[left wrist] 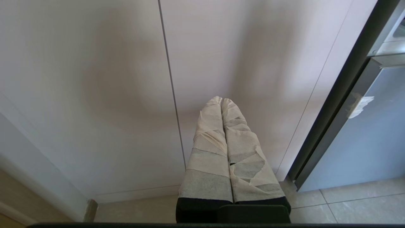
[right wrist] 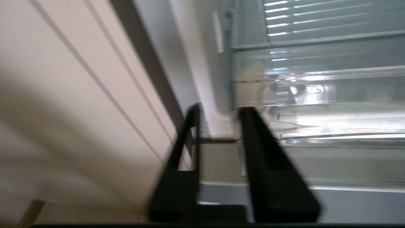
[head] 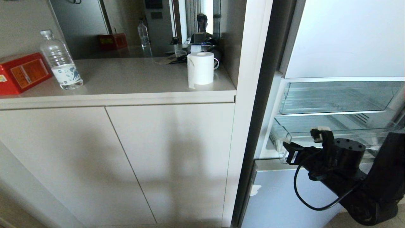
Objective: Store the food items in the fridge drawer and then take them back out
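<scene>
We see the fridge drawer [head: 332,131] running nine to three; our right gripper [head: 292,151], fingers narrowly parted, sits at its seven o'clock corner.

Right gripper [right wrist: 218,109], black fingers [right wrist: 265,152] slightly parted, at the taped front corner of the clear fridge drawer [right wrist: 316,82]; pale cabinet panel [right wrist: 63,95] alongside.

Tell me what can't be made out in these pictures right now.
- Fruit: in no view.
- Inside of the fridge drawer: head view, the right gripper and its arm cover the front; right wrist view is blurred with glare.
- Drawer's right end: cut off by the head view's edge.
- Left gripper: only in its wrist view, fingers together, facing the cabinet door.
</scene>
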